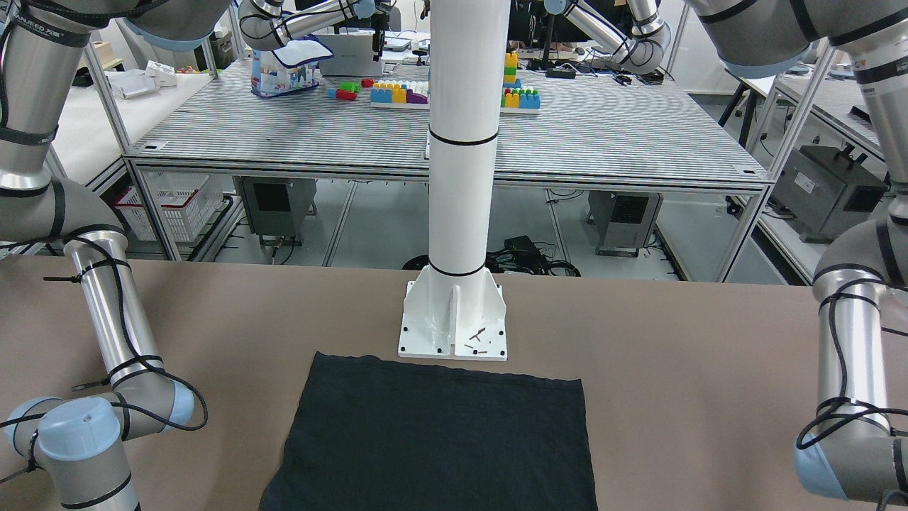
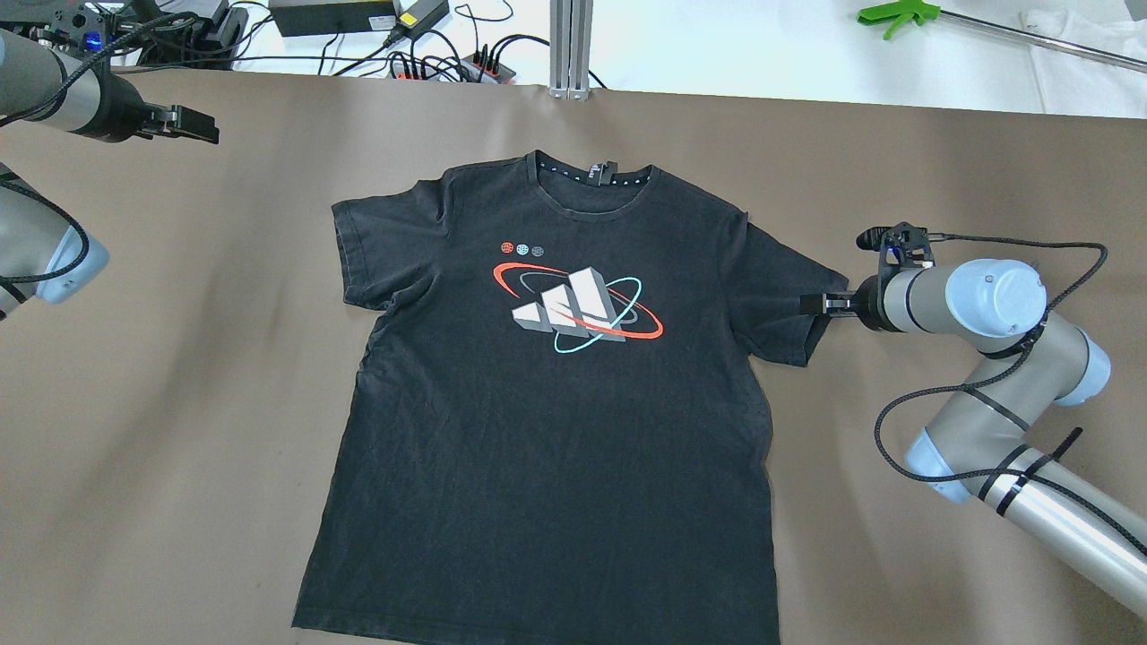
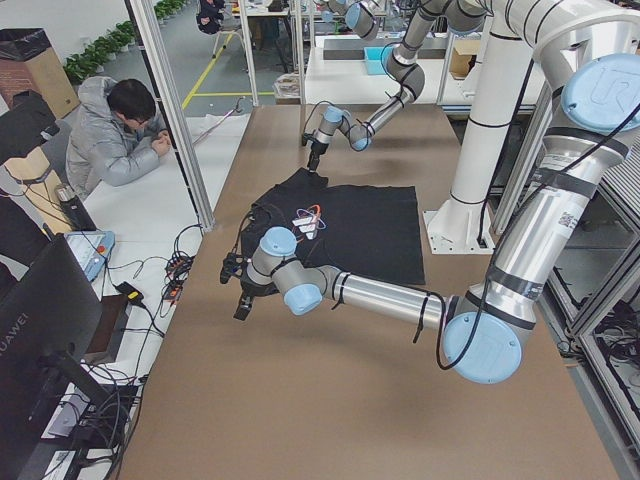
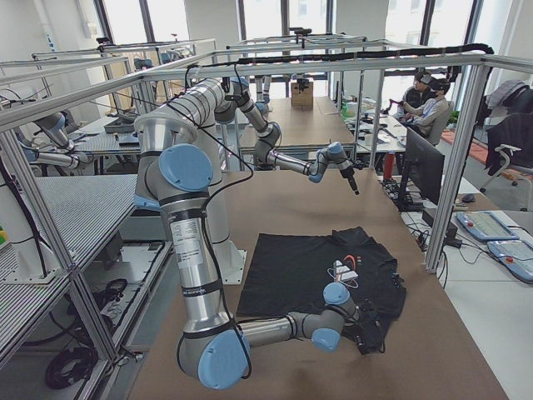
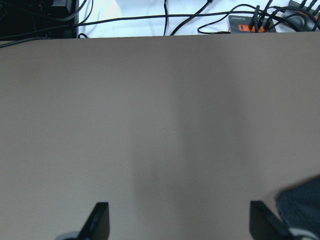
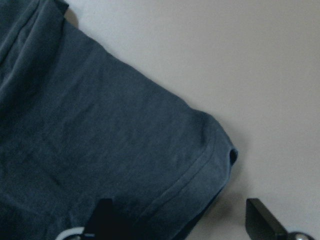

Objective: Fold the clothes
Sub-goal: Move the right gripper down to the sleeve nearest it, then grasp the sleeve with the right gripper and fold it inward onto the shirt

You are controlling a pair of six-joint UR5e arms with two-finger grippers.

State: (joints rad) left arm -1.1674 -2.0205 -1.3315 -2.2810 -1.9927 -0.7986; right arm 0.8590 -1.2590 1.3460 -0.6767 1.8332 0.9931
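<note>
- Black T-shirt [image 2: 547, 421] with a red, white and teal chest print lies flat, print up, mid-tabletop [image 2: 179, 358]
- Collar points away from the robot and the long axis follows it
- Overhead view crops one hem corner
- Right end effector [image 2: 817, 305] is spread wide at a sleeve hem
- Left end effector [image 2: 202, 127] is spread wide over bare tabletop

Either side of the white pillar [image 1: 461, 142]: left arm [image 1: 851, 355] and right arm [image 1: 106, 319] in silver tube, grey joints, pale blue caps, black cables zip-tied on (loose loops at elbows). Black left gripper [image 2: 206, 130], right gripper [image 2: 815, 305].
</note>
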